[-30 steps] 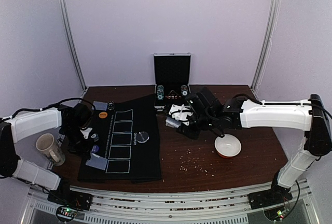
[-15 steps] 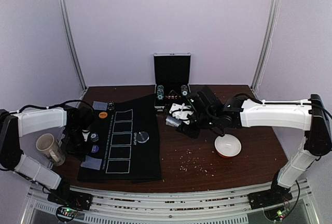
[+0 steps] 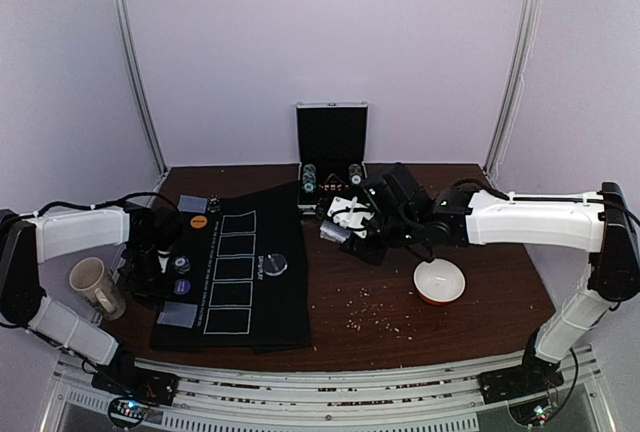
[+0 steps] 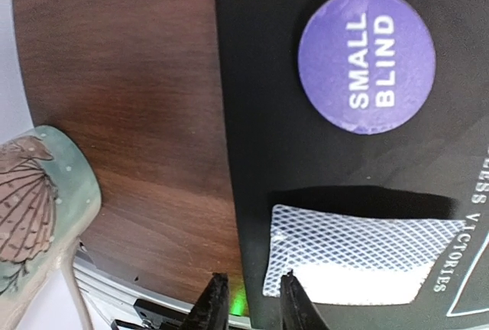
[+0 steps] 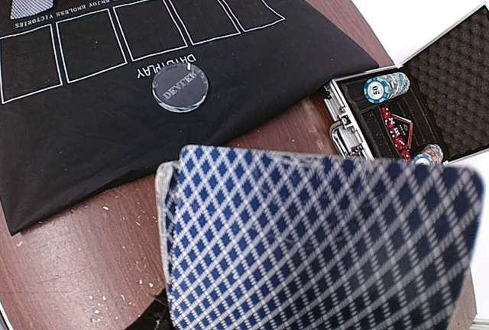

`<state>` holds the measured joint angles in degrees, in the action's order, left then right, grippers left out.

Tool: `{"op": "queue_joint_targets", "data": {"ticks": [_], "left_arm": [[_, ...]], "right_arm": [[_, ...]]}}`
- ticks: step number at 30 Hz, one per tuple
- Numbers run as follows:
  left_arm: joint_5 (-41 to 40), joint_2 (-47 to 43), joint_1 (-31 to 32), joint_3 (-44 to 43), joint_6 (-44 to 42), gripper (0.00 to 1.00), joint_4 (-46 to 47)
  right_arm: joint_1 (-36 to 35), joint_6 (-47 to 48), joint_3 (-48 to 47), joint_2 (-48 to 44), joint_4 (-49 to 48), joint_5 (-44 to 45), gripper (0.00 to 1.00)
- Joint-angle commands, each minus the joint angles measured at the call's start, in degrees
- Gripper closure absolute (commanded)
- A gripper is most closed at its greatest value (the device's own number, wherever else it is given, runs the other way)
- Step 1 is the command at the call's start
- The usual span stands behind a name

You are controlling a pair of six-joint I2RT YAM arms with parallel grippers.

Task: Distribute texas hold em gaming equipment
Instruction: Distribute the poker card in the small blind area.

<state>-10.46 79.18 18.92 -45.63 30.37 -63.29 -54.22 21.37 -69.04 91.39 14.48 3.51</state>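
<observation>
A grey-blue-backed playing card [image 4: 359, 250] lies flat on the black mat [image 4: 306, 154], below the purple SMALL BLIND button [image 4: 367, 60]. My left gripper [image 4: 247, 303] hangs just off the card's corner, over the mat's edge, its jaws a little apart with nothing between them. In the top view it [image 3: 152, 270] sits beside the card [image 3: 180, 315]. My right gripper [image 3: 342, 224] hovers near the case, shut on a deck of cards [image 5: 321, 246] that hides its fingers. A clear dealer button [image 5: 180, 86] rests mid-mat.
An open metal case [image 3: 331, 167] with chip stacks [image 5: 386, 85] stands at the back. A white bowl [image 3: 439, 281] sits right of the mat, a beige mug [image 3: 97, 287] left of it. An orange button [image 3: 198, 221], more cards [image 3: 192, 201] and chips [image 3: 181, 264] lie on the mat's left side.
My left gripper has opened and let go of the card, which now lies on the mat, and has drawn back a little. The right arm with the deck barely shifted.
</observation>
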Motion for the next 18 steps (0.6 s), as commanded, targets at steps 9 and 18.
{"op": "queue_joint_targets", "data": {"ticks": [9, 18], "left_arm": [[27.98, -8.87, 7.58, -18.19, -9.72, 0.52, 26.44], [47.95, -0.69, 16.32, -15.46, -5.00, 0.22, 65.50]], "right_arm": [[0.25, -0.88, -3.81, -0.52, 0.61, -3.20, 0.50], [-1.52, -3.87, -7.31, 1.60, 0.38, -7.10, 0.49]]}}
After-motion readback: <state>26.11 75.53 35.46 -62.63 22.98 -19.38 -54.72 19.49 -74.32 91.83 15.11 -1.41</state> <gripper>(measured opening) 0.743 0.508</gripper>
